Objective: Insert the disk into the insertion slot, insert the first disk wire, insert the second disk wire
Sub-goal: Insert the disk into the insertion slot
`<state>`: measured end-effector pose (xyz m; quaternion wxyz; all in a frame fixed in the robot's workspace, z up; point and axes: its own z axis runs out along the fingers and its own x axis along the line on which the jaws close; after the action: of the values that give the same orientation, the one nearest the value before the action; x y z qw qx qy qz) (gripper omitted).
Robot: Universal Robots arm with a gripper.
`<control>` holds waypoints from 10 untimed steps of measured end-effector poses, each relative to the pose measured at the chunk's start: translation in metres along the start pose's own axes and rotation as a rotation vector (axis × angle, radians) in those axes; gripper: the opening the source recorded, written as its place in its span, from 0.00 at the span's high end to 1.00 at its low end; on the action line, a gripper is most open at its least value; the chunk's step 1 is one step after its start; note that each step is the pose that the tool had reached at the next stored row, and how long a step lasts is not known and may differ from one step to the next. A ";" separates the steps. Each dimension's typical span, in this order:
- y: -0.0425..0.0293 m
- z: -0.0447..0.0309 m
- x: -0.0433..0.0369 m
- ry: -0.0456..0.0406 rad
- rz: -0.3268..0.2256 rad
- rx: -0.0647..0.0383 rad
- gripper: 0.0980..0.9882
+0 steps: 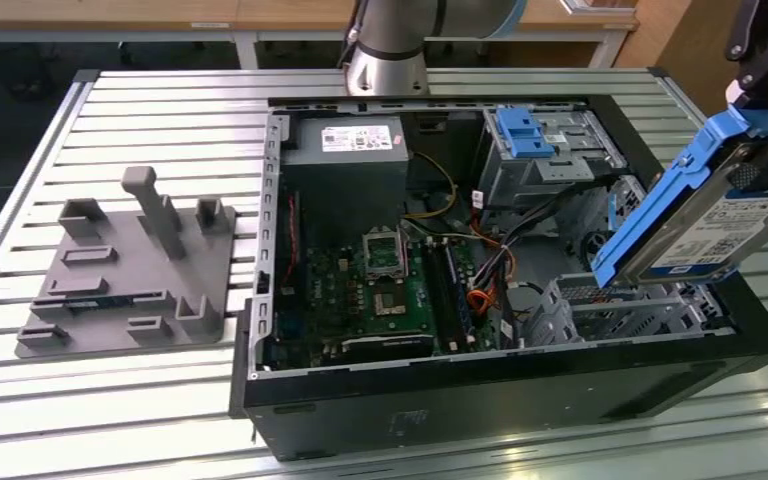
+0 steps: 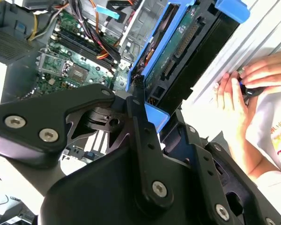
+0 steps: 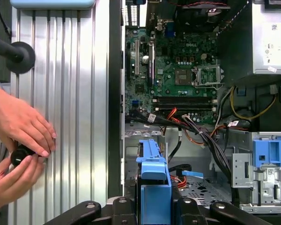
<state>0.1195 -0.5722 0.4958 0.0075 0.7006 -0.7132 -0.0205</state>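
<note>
Exterior view: the disk (image 1: 711,215) is clamped at its upper end by the gripper (image 1: 762,120), tilted just above the insertion slot (image 1: 624,310), seemingly to line up its lower edge.

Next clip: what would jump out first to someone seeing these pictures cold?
The blue-framed disk, tilted and clamped in the gripper's jaws, has its lower end at the insertion slot, at the exterior view's right end of the open computer case. In the first wrist view, a person's hands hold a small black object over the ribbed table beside the case.
</note>
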 end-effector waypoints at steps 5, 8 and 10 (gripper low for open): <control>0.0000 0.0000 0.0005 -0.0455 -0.002 -0.001 0.70; 0.0000 0.0000 0.0008 -0.0615 -0.002 -0.001 0.70; 0.0000 0.0000 0.0008 -0.0619 -0.002 -0.001 0.70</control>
<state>0.1195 -0.5730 0.4957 -0.0142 0.7005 -0.7122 -0.0426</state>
